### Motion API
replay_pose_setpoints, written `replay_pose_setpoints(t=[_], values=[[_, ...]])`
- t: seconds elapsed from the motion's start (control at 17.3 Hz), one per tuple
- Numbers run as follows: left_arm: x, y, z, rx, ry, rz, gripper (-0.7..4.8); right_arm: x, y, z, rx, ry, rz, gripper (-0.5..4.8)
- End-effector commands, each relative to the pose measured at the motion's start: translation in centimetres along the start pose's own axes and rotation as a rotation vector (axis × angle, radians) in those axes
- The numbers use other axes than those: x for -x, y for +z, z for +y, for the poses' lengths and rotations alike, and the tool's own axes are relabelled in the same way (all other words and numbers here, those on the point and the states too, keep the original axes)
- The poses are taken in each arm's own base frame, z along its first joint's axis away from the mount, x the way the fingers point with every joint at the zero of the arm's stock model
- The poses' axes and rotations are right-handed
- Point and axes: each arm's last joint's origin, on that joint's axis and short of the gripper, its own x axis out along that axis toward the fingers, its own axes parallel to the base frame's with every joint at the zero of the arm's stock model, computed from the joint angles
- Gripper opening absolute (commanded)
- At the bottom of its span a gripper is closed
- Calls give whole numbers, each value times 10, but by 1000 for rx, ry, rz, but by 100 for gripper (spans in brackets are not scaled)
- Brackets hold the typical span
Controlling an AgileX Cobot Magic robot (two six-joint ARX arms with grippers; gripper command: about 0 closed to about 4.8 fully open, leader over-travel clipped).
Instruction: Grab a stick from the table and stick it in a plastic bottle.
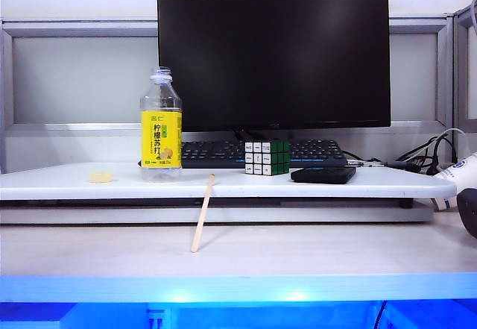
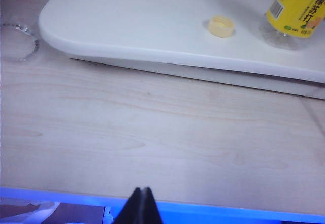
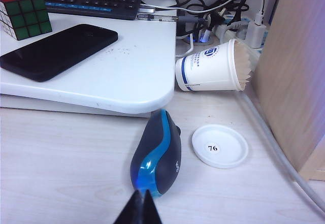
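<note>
**Inspector A:** Containers first. The plastic bottle [image 1: 161, 125] stands upright on the raised shelf board [image 1: 223, 182], uncapped; nothing visible inside it. A yellowish cap [image 2: 221, 26] lies on the board just beside the bottle. A paper cup [image 3: 213, 66] lies on its side past the board's far end, well apart from the bottle; its contents cannot be seen.

**Inspector B:** The stick [image 1: 202, 214]?

**Inspector A:** In front of the bottle, leaning against the board's front edge, its lower end on the tabletop [image 1: 298, 251].

**Inspector B:** Claws?

**Inspector A:** Left claw [image 2: 141, 206] hangs over the tabletop's front edge, fingers pressed together, holding nothing. Right claw [image 3: 140, 209] likewise closed and empty, above a blue-and-black mouse [image 3: 157, 153], well apart from the bottle.
</note>
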Motion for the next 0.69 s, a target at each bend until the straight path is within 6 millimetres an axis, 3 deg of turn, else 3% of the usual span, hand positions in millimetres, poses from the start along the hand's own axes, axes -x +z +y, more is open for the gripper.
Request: replay_pose_setpoints(t=[0.06, 0.52, 0.69], values=[[0, 3, -1, -7, -4, -30, -6, 0, -2, 0, -2, 1, 13, -5], [1, 8, -2, -107, -20, -80, -6, 0, 1, 1, -22, 31, -14, -5], [1, 8, -6, -152, -149, -78, -6, 1, 11, 2, -84, 81, -102, -5]])
